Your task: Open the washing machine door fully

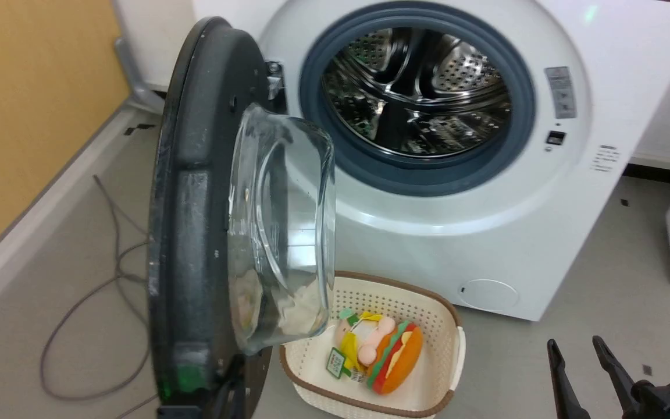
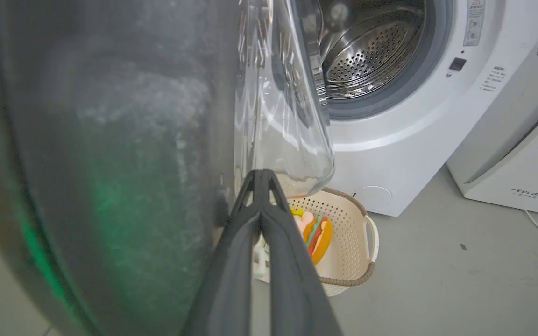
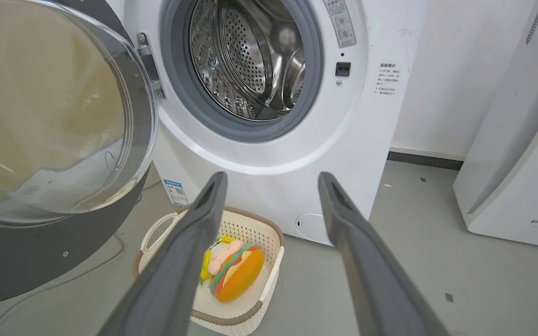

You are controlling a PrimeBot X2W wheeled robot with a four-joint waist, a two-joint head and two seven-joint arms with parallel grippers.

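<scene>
the washing machine door (image 1: 195,203) stands swung out from the washing machine (image 1: 486,244), roughly square to its front. it hangs on the hinge (image 1: 274,75) at the left side of the opening, and the steel drum (image 1: 422,99) is exposed. further travel appears to remain before it is fully open.

handling, as judged: the door is a rigid, fairly heavy disc that moves only in an arc about its hinge. the black frame is glossy and the glass bowl (image 3: 49,107) is smooth, curved and breakable, so neither offers a secure pinch. apply force as a push on the inner face of the frame, close to the free edge and well away from the hinge, not on the glass.

the left gripper (image 2: 260,175) has its fingers pressed together on nothing. its tips lie just beside the inner frame (image 2: 110,140), at the lower edge of the bowl. contact cannot be confirmed.

the right gripper (image 3: 271,179) has its fingers spread and empty. it sits well apart from the door, over the bare floor to the right of the laundry basket (image 1: 370,291) holding a plush burger (image 1: 396,358).
</scene>
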